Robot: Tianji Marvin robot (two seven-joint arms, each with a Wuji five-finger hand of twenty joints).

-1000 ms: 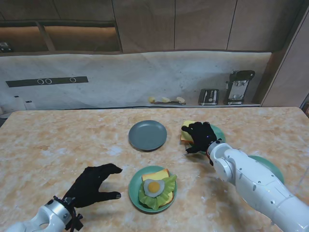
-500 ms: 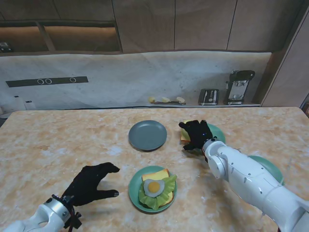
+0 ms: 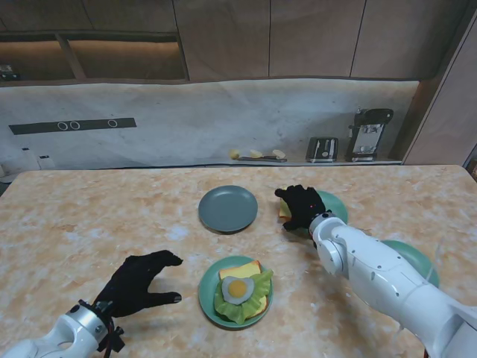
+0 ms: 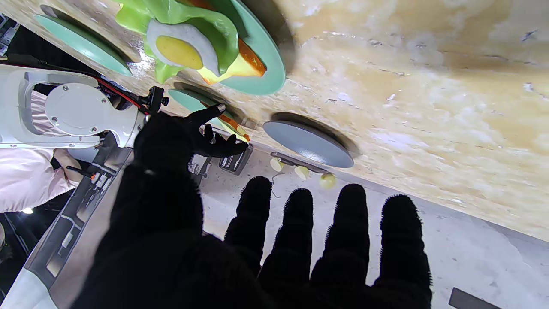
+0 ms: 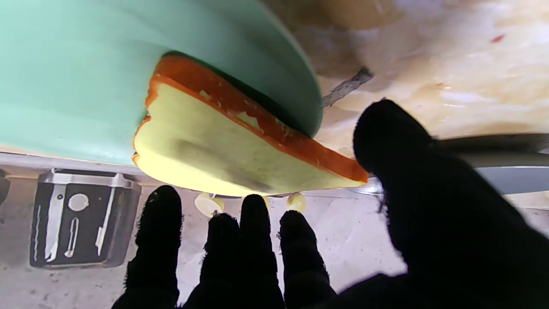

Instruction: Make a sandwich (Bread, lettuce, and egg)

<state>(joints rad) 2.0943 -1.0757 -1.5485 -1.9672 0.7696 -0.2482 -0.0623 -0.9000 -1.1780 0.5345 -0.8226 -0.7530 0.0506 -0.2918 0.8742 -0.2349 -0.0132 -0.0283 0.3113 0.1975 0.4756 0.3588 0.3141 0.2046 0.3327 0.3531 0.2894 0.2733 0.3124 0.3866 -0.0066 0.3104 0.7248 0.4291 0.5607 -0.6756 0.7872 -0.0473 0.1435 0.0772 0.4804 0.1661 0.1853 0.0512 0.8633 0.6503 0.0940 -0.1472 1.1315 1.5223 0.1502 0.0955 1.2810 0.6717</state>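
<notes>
On the green plate (image 3: 208, 297) nearest me, a bread slice (image 3: 244, 269) carries lettuce (image 3: 253, 298) and a fried egg (image 3: 238, 287); the left wrist view shows the same egg (image 4: 178, 45). A second bread slice (image 3: 284, 212) lies on the edge of another green plate (image 3: 340, 206) farther right. My right hand (image 3: 302, 206) hovers over that slice, open. In the right wrist view the slice (image 5: 240, 141) sits just beyond my spread fingers (image 5: 253, 231), with the thumb (image 5: 399, 141) beside it. My left hand (image 3: 138, 283) is held open above the table, left of the sandwich plate.
An empty grey plate (image 3: 228, 208) sits at the middle of the table. A third green plate (image 3: 417, 257) lies partly hidden under my right forearm. A toaster (image 3: 322, 149) and a coffee machine (image 3: 370, 134) stand on the back counter.
My right hand has slid a little to the left, farther over the bread slice, covering more of it. The left hand has moved slightly to the left.
</notes>
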